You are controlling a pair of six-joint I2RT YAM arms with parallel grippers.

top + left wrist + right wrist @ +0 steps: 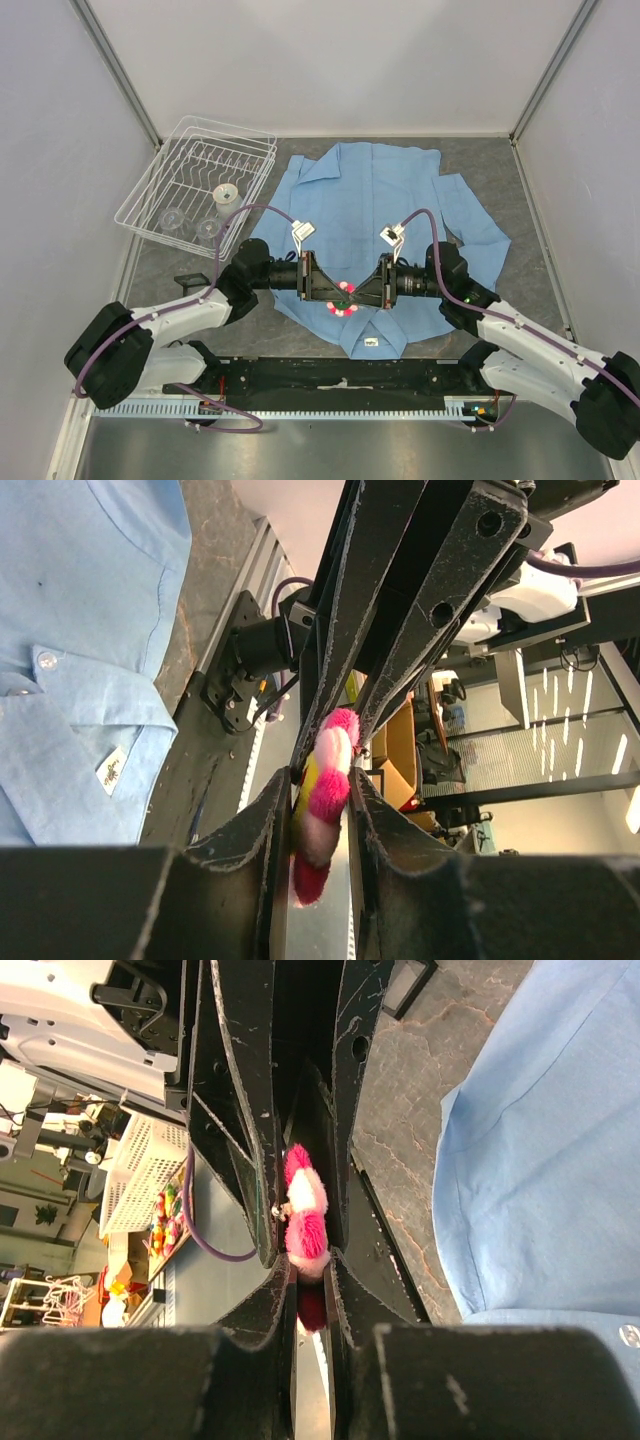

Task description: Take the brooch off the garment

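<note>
The brooch (344,298), a fuzzy pink-red flower with a yellow centre, hangs between both grippers over the collar end of the garment (380,200), a light blue shirt spread on the table. My left gripper (334,291) comes in from the left and is shut on the brooch (325,790); its fingertips (270,810) press the petals. My right gripper (357,292) comes from the right and is shut on the same brooch (305,1222). No shirt cloth shows around the brooch in the wrist views. The shirt (80,630) and its white label (112,770) lie to one side below.
A white wire dish rack (200,180) with small clear cups stands at the back left. A small black bracket (188,280) lies left of the shirt. A black rail (340,375) runs along the near edge between the arm bases. White walls enclose the table.
</note>
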